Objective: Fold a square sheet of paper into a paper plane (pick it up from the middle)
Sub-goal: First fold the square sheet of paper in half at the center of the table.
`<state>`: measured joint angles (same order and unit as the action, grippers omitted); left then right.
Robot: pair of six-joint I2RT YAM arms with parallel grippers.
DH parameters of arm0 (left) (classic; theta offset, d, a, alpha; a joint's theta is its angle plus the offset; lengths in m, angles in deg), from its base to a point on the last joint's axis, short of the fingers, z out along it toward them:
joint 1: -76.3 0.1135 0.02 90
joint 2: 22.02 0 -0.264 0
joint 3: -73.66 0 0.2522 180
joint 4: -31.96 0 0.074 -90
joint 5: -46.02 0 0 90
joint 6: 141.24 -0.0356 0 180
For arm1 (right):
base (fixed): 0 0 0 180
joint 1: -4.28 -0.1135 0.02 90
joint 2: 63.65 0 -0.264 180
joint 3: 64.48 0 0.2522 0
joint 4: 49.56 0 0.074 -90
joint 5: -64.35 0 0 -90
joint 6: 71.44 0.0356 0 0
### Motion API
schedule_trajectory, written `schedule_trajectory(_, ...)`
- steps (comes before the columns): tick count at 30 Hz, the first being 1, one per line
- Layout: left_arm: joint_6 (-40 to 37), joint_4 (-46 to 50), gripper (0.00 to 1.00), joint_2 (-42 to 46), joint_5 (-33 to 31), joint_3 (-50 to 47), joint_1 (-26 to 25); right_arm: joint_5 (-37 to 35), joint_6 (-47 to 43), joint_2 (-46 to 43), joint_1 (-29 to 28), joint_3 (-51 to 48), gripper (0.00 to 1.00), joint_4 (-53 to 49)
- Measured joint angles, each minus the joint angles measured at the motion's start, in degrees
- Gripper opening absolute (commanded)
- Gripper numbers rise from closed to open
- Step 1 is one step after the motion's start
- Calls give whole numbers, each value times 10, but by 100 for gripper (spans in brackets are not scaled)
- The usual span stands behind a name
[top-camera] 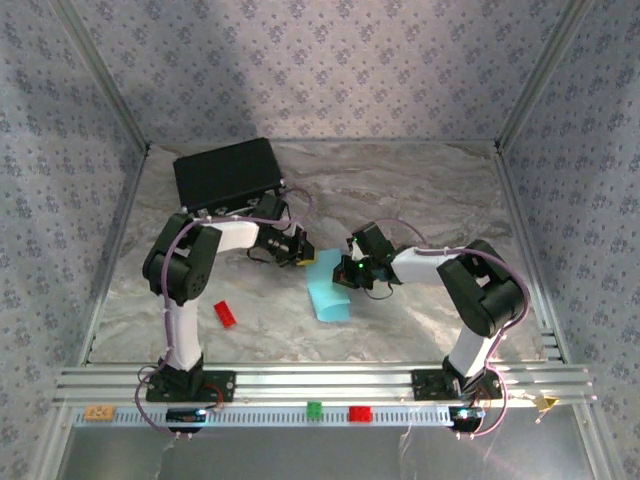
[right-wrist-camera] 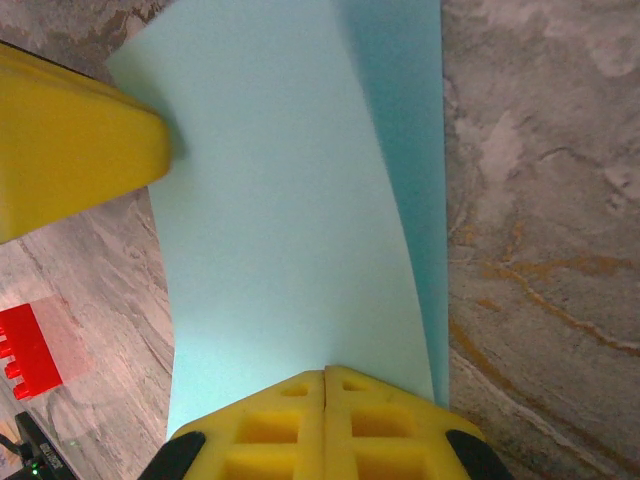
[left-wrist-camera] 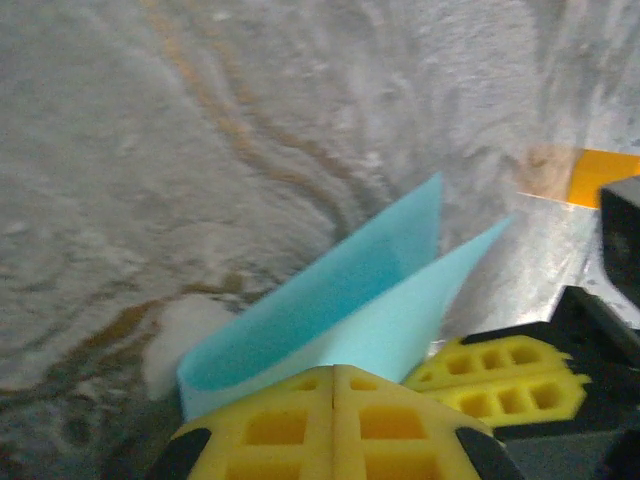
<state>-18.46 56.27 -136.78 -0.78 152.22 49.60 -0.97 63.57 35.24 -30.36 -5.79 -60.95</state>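
- The left arm [top-camera: 182,262] is held upright above its base at the near left and bent sharply at the elbow. Its forearm is stretched rightward towards the middle of the counter [top-camera: 430,200].
- The left gripper [top-camera: 302,250] is seen with its yellow fingers pressed together, at the far left part of the square sheet of paper [top-camera: 328,292].
- The right arm [top-camera: 488,290] is posed likewise at the near right: upright above its base, folded at the elbow, forearm stretched leftward.
- The right gripper [top-camera: 347,272] is also closed, its fingers pinched on the right side of the sheet.
- The light-blue sheet is found at the middle of the counter, between the two grippers. It is doubled over, and in the left wrist view its two layers are spread in a shallow V.
- In the right wrist view the sheet is bowed, and its left edge is touched by a finger of the left gripper.
- A black case [top-camera: 226,172] is placed at the far left, well apart from the sheet.
- A red brick [top-camera: 225,314] is laid on the counter near the left arm, left of the sheet.
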Motion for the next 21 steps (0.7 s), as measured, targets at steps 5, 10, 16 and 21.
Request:
schedule_trajectory(5, -7, 7, 0, -9, -1, 9, 3, 0, 0, 0, 0, 0, 0, 0)
schedule_trajectory(10, -2, 10, 0, -9, -10, 13, 10, 0, 0, 0, 0, 0, 0, 0)
schedule_trajectory(16, 10, 17, 0, -17, -40, 38, 32, 0, 0, 0, 0, 0, 0, 0)
schedule_trajectory(21, 15, 32, 0, -21, -57, 54, 34, -1, 0, 0, 0, 0, 0, 0)
